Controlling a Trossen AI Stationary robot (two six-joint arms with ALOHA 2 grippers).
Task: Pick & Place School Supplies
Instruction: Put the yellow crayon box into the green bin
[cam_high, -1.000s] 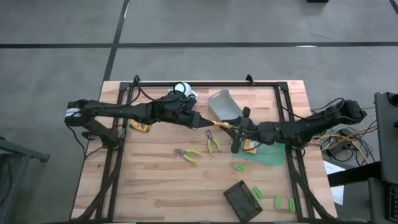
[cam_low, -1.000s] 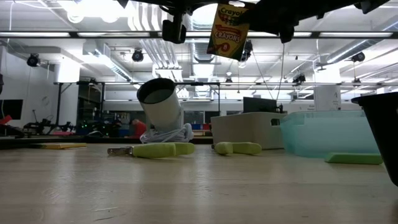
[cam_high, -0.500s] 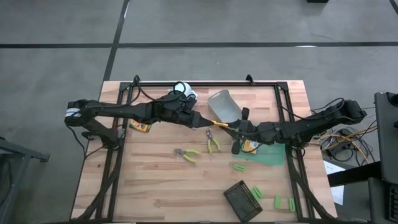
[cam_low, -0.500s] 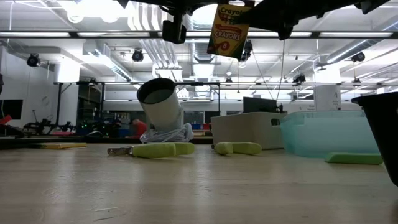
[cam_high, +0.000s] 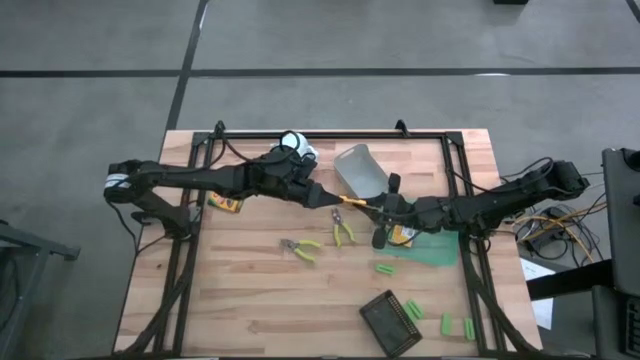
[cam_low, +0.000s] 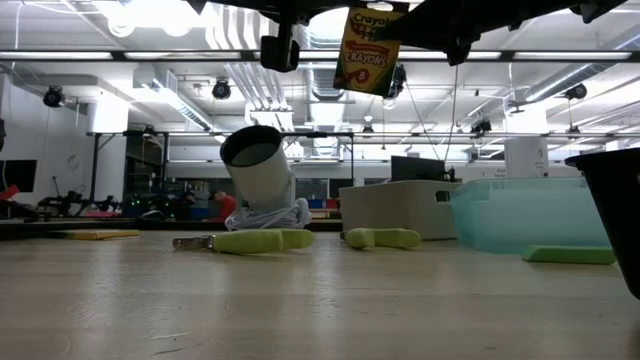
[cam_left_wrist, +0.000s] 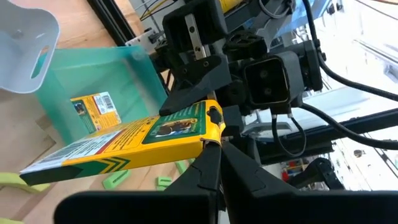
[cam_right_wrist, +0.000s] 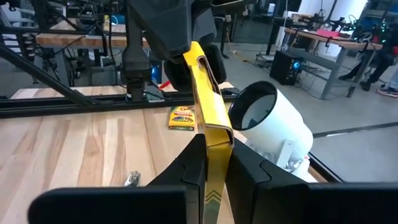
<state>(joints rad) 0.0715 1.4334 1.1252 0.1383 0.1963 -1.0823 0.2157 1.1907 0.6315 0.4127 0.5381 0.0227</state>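
— Crayon box (cam_low: 366, 50): where do we have it?
— High over mid-table, strung between our grippers. Left gripper (cam_left_wrist: 210, 146) pinches one side, fingers closed on the edge.
— And the other side?
— Right gripper (cam_right_wrist: 212, 152) clamps it too. Its long axis hangs down toward the table.
— Which arm carries on?
— Probably the right; the green bin (cam_high: 425, 247) lies on its side.
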